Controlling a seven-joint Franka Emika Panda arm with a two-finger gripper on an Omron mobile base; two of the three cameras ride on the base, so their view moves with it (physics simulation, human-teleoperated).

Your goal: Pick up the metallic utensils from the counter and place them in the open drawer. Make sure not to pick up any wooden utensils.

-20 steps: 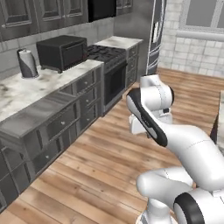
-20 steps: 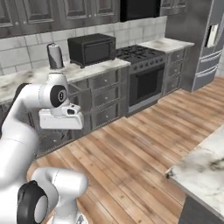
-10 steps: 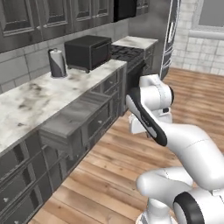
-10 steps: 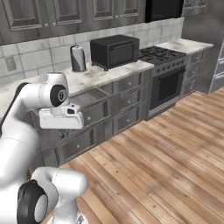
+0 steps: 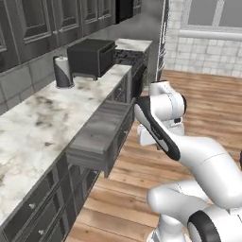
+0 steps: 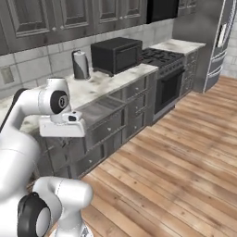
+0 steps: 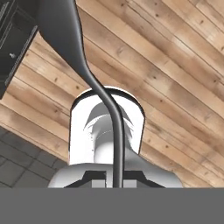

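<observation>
Gripper (image 7: 116,183) clamped on metal spoon (image 7: 65,39) handle | open drawer (image 5: 101,127) bare grey bottom

Arm (image 5: 189,151): glossy white rounded shells, black band along one link, dark grey joint rings; boxy white hand (image 6: 62,126).

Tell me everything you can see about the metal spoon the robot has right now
The metal spoon is slim, dark grey-silver and smooth, with a rounded oval bowl and a thin handle that curves down from it. In the hand view its handle end sits pinched in the shut gripper, with the bowl pointing away from the hand. It hangs in the air above the wooden floor, touching nothing else, near a dark cabinet corner.
</observation>
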